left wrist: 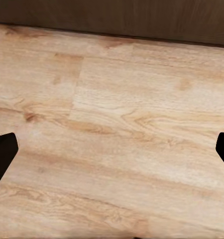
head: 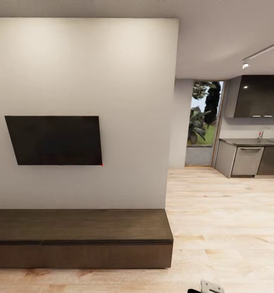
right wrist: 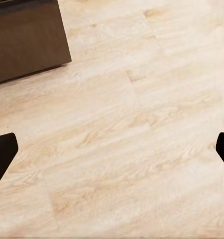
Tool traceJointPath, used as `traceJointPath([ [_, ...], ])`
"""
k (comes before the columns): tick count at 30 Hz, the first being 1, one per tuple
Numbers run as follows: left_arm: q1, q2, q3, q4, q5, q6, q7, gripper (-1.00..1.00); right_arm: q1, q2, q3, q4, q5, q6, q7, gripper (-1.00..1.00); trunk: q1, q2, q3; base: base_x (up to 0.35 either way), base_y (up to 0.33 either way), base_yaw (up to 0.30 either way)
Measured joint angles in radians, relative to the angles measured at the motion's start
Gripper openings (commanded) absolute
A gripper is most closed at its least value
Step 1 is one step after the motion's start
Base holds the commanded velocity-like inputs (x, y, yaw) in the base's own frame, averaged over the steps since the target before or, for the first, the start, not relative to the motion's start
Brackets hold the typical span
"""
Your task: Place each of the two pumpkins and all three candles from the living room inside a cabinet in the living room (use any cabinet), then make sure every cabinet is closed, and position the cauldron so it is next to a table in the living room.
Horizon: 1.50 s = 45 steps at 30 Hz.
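**Mia:** What does the head view show?

**Ben:** A long, low, dark brown cabinet (head: 80, 238) sits in the lower left of the frame, against a big white wall (head: 125, 101). Its flat top is bare and its fronts look shut. A black TV (head: 55, 140) hangs on the wall above it, in the middle left. A tiny red dot glows at the TV's lower right corner.

**Mia:** And on the right side?

**Ben:** Pale wood floor (head: 226, 228) runs from the lower right up to a kitchen in the upper right. There are grey kitchen cupboards (head: 246, 160) there, a dark one higher up, and a tall window (head: 204, 118) with green plants outside. A small bit of the robot pokes in at the bottom edge, right of the middle.

**Mia:** What about the left wrist view?

**Ben:** The left gripper (left wrist: 112, 152) hangs over the wood floor (left wrist: 117, 129). Its two black fingertips (left wrist: 2, 154) peek in at the left and right edges, far apart, so the jaws are spread wide and hold nothing. A dark brown strip runs along the top edge.

**Mia:** And the right wrist view?

**Ben:** The right gripper (right wrist: 112, 152) looks the same: black tips (right wrist: 2, 154) at both edges, jaws wide apart, nothing between them. The floor (right wrist: 132, 139) is below, and a corner of the cabinet (right wrist: 27, 40) shows in the upper left.
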Motion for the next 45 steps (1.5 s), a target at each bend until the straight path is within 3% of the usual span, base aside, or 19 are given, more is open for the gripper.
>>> traceJointPath([
  [11, 0.069, -0.014, 0.000, 0.004, -0.001, -0.041, -0.002, 1.00, 0.040, 0.000, -0.001, 0.043, 0.000, -0.010, 0.004, 1.00, -0.042, 0.077, 0.034, 0.000, 0.000, 0.000],
  [19, 0.108, -0.013, 0.000, 0.004, 0.001, -0.092, -0.002, 1.00, 0.080, 0.001, -0.001, 0.050, -0.001, -0.014, 0.005, 1.00, -0.042, 0.077, 0.034, 0.000, 0.000, 0.000],
  [35, 0.154, -0.012, 0.000, 0.004, 0.002, -0.096, -0.002, 1.00, 0.152, 0.001, 0.001, 0.051, 0.000, -0.016, 0.005, 1.00, -0.042, 0.077, 0.035, 0.000, 0.000, 0.000],
  [45, 0.170, -0.014, -0.001, 0.004, 0.000, -0.099, -0.002, 1.00, 0.158, 0.004, 0.003, 0.048, 0.003, -0.015, 0.009, 1.00, -0.042, 0.077, 0.034, 0.000, 0.000, 0.000],
])
